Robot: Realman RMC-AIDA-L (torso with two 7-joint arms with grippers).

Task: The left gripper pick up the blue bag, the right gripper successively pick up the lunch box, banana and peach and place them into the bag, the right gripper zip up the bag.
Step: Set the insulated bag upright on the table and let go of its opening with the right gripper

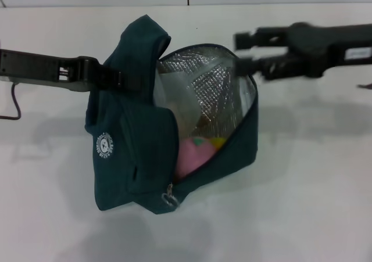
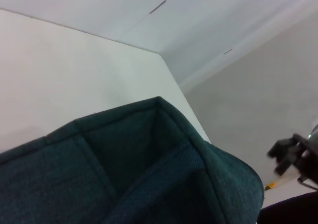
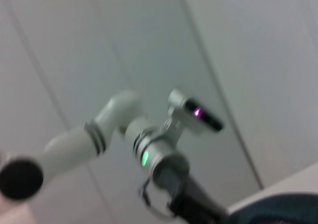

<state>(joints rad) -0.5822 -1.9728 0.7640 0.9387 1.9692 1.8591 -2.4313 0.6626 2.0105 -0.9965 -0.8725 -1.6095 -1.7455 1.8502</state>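
The blue bag (image 1: 133, 146) hangs above the white table with its mouth open and the silver lining showing. My left gripper (image 1: 119, 78) is shut on the bag's handle at the upper left. Inside, the pink peach (image 1: 189, 156) lies low, with a bit of yellow banana (image 1: 218, 141) beside it. The lunch box is partly hidden; a large clear part shows. My right gripper (image 1: 239, 53) hovers at the bag's upper right rim, open and holding nothing. The ring zipper pull (image 1: 169, 200) hangs at the bag's lower corner. The left wrist view shows bag fabric (image 2: 149, 174).
The white table (image 1: 302, 204) spreads all around under the bag. A dark cable (image 1: 13, 108) lies at the far left edge. In the right wrist view the left arm's pale links (image 3: 99, 134) and a corner of the bag (image 3: 278, 211) show.
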